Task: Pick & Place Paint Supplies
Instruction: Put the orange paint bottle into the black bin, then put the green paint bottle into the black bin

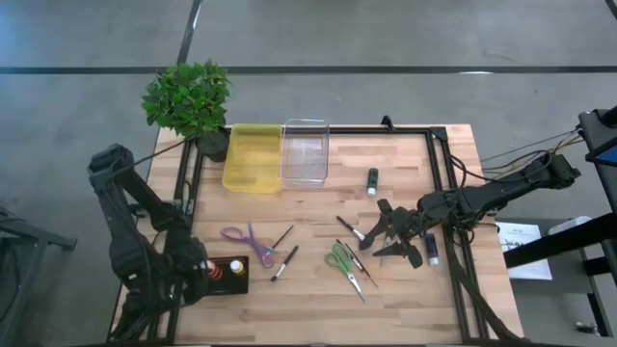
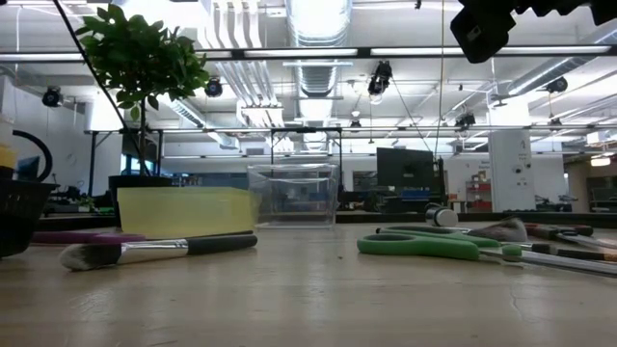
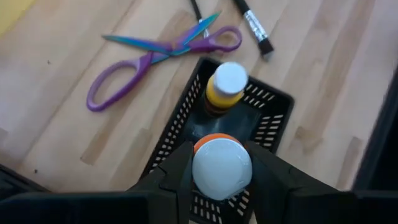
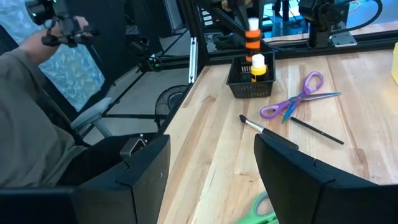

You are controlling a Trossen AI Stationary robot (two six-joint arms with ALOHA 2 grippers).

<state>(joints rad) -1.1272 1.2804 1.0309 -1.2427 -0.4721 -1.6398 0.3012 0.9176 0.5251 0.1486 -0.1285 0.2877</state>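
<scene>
On the desk (image 1: 405, 289) most supplies remain loose: brushes (image 1: 283, 263) and the green bottle (image 1: 372, 179). We count one yellow bottle (image 3: 225, 87) inside the black basket (image 3: 273, 115); our left tool (image 3: 222, 186) clamps the orange bottle (image 3: 221, 167) above it. The right tool (image 1: 393, 237) hangs spread, empty.

No readable text — no labels, brands or numbers — anywhere.

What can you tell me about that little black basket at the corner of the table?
The small black plastic mesh basket is rectangular with slotted walls, sitting upright on the wooden table near the left arm. A yellow paint bottle with a white cap stands inside. The left gripper holds an orange paint bottle with a white cap in its jaws above the basket. Purple-handled scissors lie beside it.
</scene>
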